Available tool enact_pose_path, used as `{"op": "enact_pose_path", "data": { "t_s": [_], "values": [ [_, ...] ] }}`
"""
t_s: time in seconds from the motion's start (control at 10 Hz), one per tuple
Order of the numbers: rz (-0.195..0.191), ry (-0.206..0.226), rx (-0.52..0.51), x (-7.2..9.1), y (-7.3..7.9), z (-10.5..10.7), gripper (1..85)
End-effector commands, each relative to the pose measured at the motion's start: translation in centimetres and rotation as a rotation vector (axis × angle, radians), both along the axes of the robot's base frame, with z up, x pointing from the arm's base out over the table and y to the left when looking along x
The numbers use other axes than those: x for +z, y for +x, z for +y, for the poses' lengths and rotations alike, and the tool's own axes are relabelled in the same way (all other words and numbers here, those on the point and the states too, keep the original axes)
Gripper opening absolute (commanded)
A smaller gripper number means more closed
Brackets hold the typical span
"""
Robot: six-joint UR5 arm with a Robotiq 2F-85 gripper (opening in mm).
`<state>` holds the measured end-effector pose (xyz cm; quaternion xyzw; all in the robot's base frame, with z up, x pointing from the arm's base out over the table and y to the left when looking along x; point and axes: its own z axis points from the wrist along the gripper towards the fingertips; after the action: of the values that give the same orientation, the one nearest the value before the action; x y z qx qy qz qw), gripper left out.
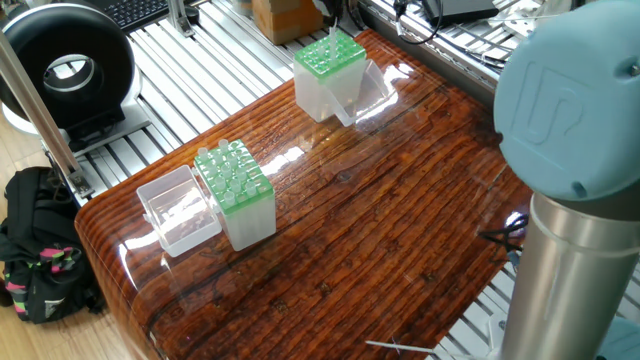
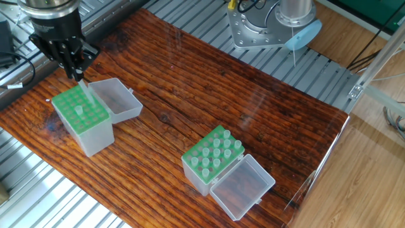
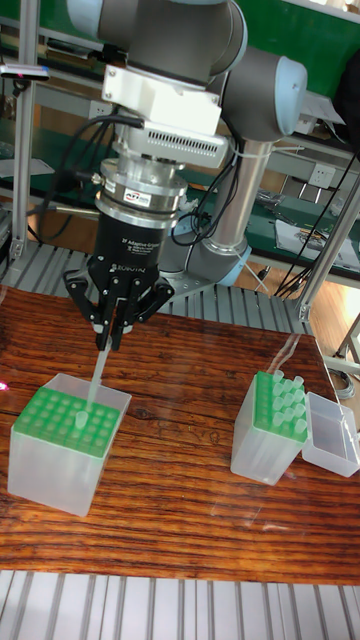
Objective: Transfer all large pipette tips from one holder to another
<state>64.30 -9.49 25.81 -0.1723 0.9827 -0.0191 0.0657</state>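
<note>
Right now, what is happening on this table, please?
A single robot arm is moving large pipette tips between two green-topped holders. Its gripper is shut on one pipette tip and holds it above the nearly empty holder, with the point close to the green grid. One tip already stands in that holder. The other holder, further along the wooden table, is partly filled with tips. Both holders have their clear lids open.

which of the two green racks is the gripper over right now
The nearly empty rack, with a single tip standing in it. The gripper holds a tip just above it, while the other rack, partly filled with tips, stands far away.
</note>
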Motion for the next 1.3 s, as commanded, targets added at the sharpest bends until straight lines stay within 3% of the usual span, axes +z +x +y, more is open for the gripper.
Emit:
{"op": "enact_pose_path", "data": {
  "t_s": [0.0,1.2],
  "values": [
    [-0.024,0.004,0.026,0.6,0.8,-0.6,1.0],
    [-0.047,0.017,0.038,0.4,2.5,-0.7,1.0]
  ]
}}
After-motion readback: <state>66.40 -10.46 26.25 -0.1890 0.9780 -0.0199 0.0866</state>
